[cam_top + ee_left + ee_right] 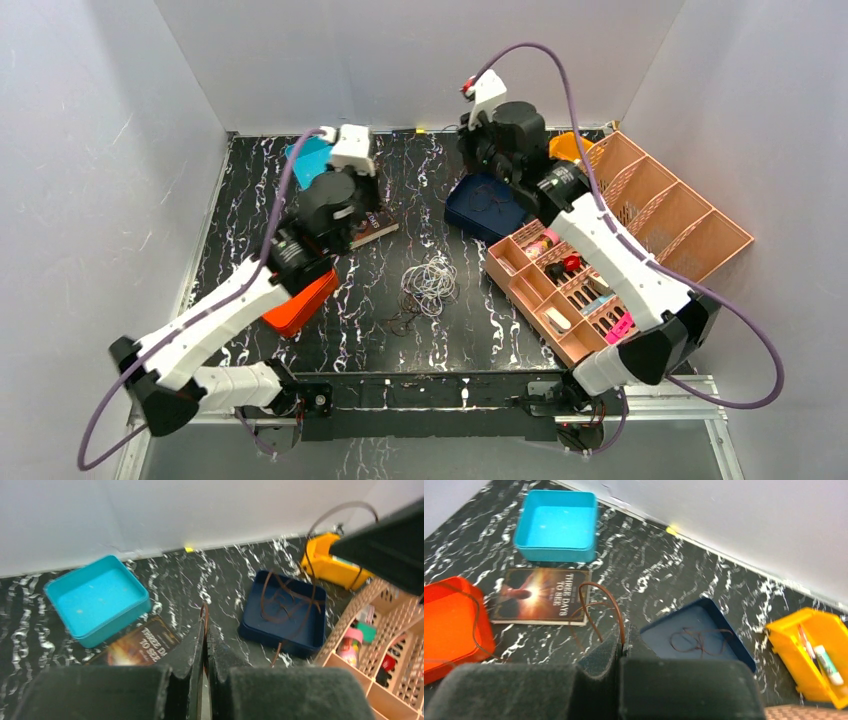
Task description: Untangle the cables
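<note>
A hand-sized tangle of whitish cables (432, 283) with darker strands (402, 320) lies mid-table. My left gripper (205, 625) is shut on a thin brown cable (204, 611) that rises between its fingertips; in the top view the gripper (355, 222) is beside the book. My right gripper (622, 637) is shut on a brown cable (599, 592) that loops out over the book. It hangs above the navy tray (462, 208). Brown cable loops lie in the navy tray (696, 640), and a strand (312, 587) rises from it toward the right gripper (390, 545).
A teal tray (95, 597) stands at the back left and a book (541, 596) lies near it. An orange tray (446, 625) is empty. A yellow bin (809, 650) is at the back right. A pink organiser (620, 240) fills the right side.
</note>
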